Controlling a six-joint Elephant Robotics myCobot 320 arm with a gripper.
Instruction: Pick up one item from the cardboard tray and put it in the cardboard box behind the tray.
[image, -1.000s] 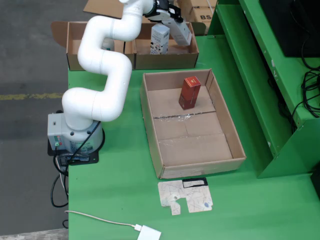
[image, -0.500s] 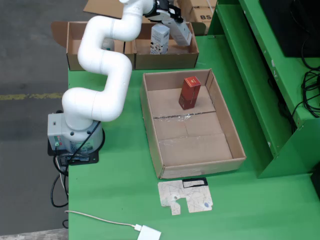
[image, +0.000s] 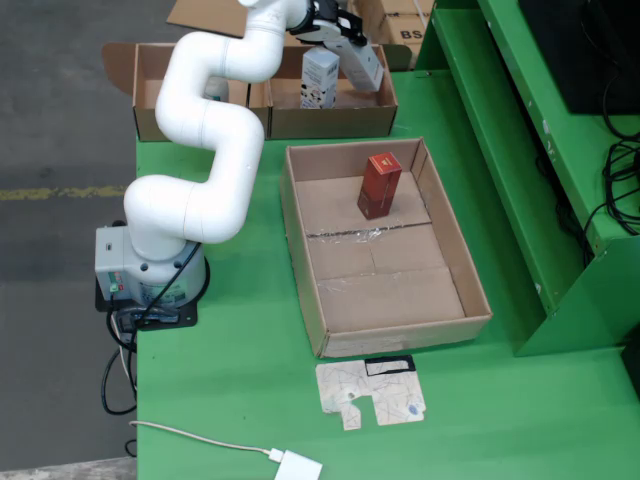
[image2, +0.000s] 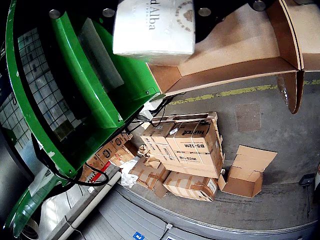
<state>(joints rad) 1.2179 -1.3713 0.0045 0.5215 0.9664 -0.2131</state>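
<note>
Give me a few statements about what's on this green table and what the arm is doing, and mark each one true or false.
1. The gripper holds a white carton. True.
2. The white carton is over the cardboard box behind the tray. True.
3. The cardboard tray is empty. False: a red carton stands in it.
4. The red carton lies flat. False: it stands upright.
5. A white cable lies near the table's front edge. True.

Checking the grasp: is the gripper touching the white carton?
Touching. The fixed view shows the gripper clamped on the white carton, which hangs above the box.
</note>
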